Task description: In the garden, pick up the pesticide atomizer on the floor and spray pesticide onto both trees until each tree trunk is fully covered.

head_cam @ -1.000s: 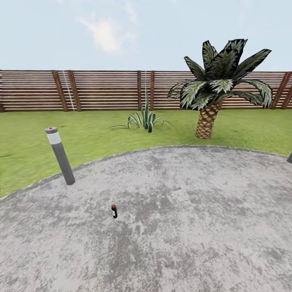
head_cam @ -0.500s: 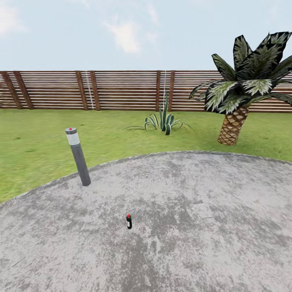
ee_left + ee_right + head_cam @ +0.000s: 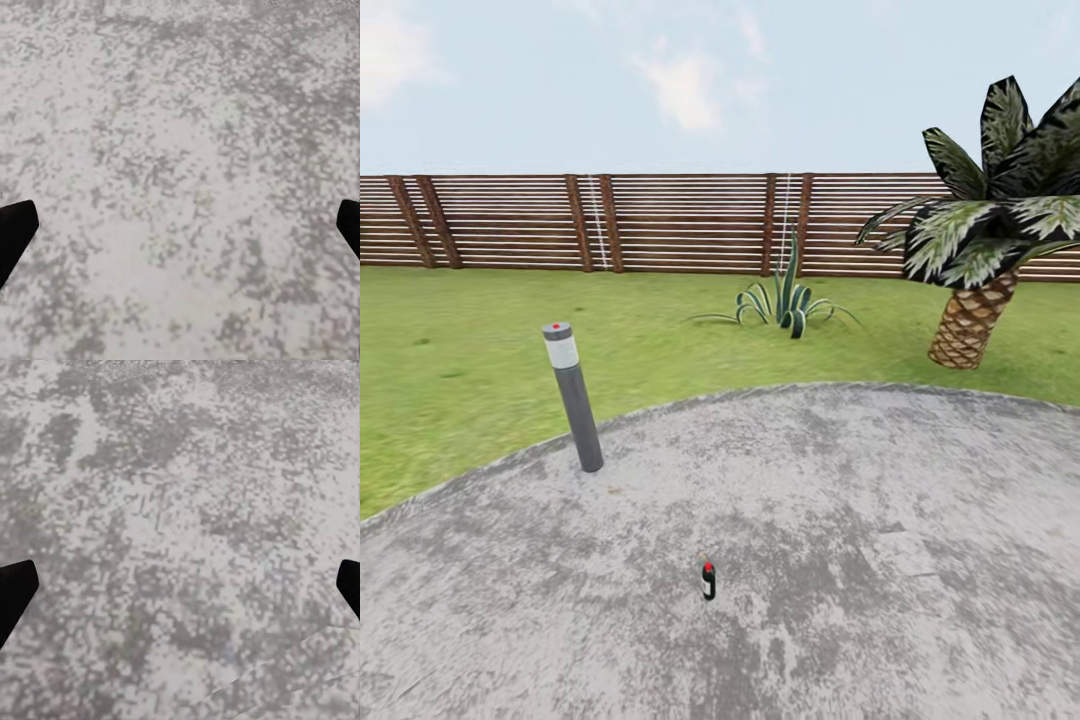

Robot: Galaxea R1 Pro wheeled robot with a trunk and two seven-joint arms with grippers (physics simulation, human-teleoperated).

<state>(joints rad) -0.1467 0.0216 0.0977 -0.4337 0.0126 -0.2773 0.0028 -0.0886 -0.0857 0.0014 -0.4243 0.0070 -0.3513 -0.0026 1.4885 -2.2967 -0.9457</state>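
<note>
Head view: the pesticide atomizer (image 3: pixel 708 581), a small dark bottle with a red cap, stands upright on the floor (image 3: pixel 840 520), in the lower middle of the frame and well inside the paving's curved edge. The floor is grey paving mottled light and dark; its edge arcs from lower left up across the middle, with lawn (image 3: pixel 470 360) beyond it. A grey bollard lamp (image 3: pixel 574 410) with a white band and red top stands at the paving's edge, up and left of the atomizer and well apart from it, leaning slightly. Further back on the grass: a spiky green shrub (image 3: pixel 788 305) near centre, and a short palm (image 3: pixel 985 250) with a scaly brown trunk at the right, its crown cut by the frame edge. A brown slatted wooden fence (image 3: pixel 660 225) runs across the whole width behind the lawn, pale sky with thin cloud above. Left wrist view: left gripper (image 3: pixel 180 229) spread wide, two dark fingertips (image 3: pixel 15 229) at opposite sides of the frame, bare mottled paving between them, nothing held. Right wrist view: right gripper (image 3: pixel 180 589) likewise wide apart, dark fingertips (image 3: pixel 15 589) at the frame sides over the same grey paving, nothing between them.
</note>
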